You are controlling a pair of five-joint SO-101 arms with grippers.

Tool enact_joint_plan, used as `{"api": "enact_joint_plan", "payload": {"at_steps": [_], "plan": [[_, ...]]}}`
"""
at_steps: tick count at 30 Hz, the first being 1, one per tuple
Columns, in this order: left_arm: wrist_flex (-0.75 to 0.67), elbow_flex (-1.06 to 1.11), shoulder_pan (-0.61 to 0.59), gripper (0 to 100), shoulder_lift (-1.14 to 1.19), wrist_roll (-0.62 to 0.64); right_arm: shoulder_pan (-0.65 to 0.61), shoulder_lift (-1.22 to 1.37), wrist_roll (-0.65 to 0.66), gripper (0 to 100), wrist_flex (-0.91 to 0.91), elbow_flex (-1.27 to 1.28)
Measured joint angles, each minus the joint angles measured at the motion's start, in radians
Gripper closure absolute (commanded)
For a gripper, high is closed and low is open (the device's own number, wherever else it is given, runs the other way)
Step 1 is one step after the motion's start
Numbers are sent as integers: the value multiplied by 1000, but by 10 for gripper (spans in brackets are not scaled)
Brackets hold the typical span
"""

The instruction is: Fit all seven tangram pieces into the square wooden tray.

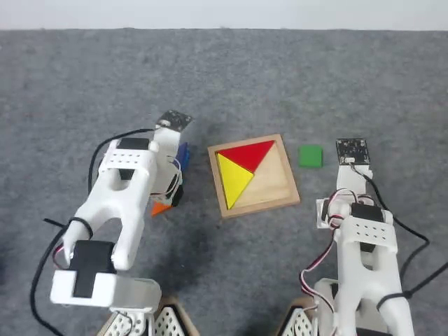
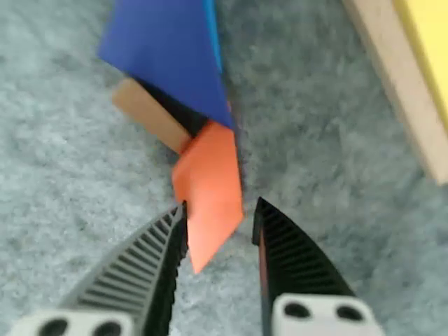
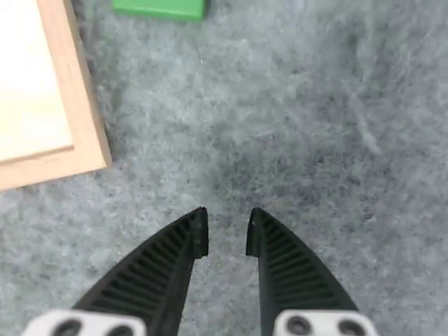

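Wooden tray (image 1: 277,180): two triangles (image 1: 246,154) (image 1: 232,179); left tool (image 2: 221,205) spread around orange piece (image 2: 210,187), right tool (image 3: 225,213) spread.

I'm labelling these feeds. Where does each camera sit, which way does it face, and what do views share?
High view: fixed overhead, looking down on the square wooden tray, red triangle, yellow triangle; both white arms show.
Left wrist view: on the left arm, facing down past its black fingers at an orange piece and blue piece.
Right wrist view: on the right arm, facing down past its black fingers at grey mat and a green square block.
Shared: the tray's rim appears in all three.
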Motion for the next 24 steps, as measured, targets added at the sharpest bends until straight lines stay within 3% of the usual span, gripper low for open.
{"api": "enact_joint_plan", "payload": {"at_steps": [11, 16, 24], "plan": [[-55, -25, -15, 846, 141, -48, 2, 0, 0, 887, 0, 0], [-40, -68, -48, 995, 167, -84, 2, 0, 0, 887, 0, 0], [84, -94, -81, 956, 124, -218, 2, 0, 0, 887, 0, 0]]}}
